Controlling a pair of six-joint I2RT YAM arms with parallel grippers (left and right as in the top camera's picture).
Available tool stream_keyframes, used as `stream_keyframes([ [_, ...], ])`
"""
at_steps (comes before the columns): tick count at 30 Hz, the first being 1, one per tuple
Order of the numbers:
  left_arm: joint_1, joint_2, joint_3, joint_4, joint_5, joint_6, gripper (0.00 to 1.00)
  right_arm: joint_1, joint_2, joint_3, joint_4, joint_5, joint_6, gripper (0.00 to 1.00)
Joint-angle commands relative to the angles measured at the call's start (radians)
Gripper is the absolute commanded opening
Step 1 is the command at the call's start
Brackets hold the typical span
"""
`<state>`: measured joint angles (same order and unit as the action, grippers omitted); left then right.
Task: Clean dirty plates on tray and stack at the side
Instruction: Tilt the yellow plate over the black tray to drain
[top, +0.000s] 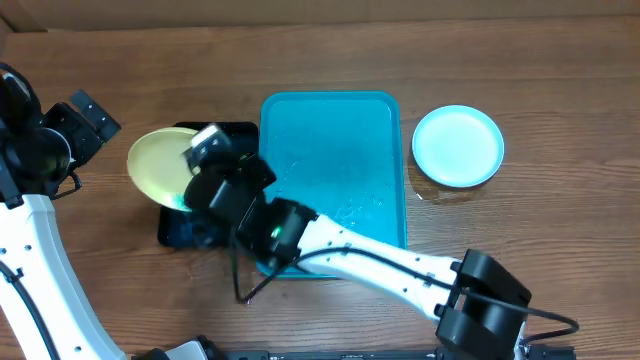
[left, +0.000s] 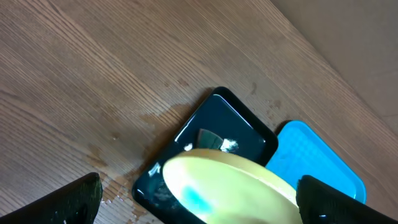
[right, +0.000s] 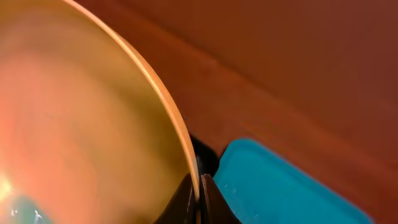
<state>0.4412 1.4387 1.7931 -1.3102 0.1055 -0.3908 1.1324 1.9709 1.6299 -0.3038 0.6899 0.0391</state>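
Plates first: I count two in view, not more. One yellow-green plate (top: 158, 165) and one light cyan plate (top: 458, 146). Trays: also two, one big blue tray (top: 335, 170) and one smaller black tray (top: 205, 225).

Right gripper (right: 199, 200) is clenched on the rim of the yellow-green plate, with the two fingers pinching the edge from both sides; the wrist view shows that really clearly. The plate looks tilted rather than lying flat, and it hangs over the black tray, which sits directly below the gripper. It has one blue smear (left: 196, 199) on its face. The blue tray is just beside this gripper, on the side the arm reaches in from, and nothing sits on it that I can see apart from some wet spots. The light cyan plate is well apart from the gripper, past the far side of the blue tray, flat on the wooden table (top: 520, 70).

Left gripper (left: 198, 198) is spread wide and grasps nothing. It hovers off to the side of the held plate, away from the blue tray, looking toward the plate and the black tray. A few water droplets (left: 112, 186) sit on the wood next to the black tray.
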Motion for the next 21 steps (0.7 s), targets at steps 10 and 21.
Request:
stream_keyframes([
  [10, 0.003, 0.003, 0.007, 0.002, 0.011, -0.014, 1.00, 0.171, -0.034, 0.020, 0.219, 0.523, -0.311, 0.04],
  [21, 0.003, 0.003, 0.007, 0.002, 0.011, -0.014, 1.00, 0.203, -0.034, 0.020, 0.482, 0.558, -0.486, 0.04],
])
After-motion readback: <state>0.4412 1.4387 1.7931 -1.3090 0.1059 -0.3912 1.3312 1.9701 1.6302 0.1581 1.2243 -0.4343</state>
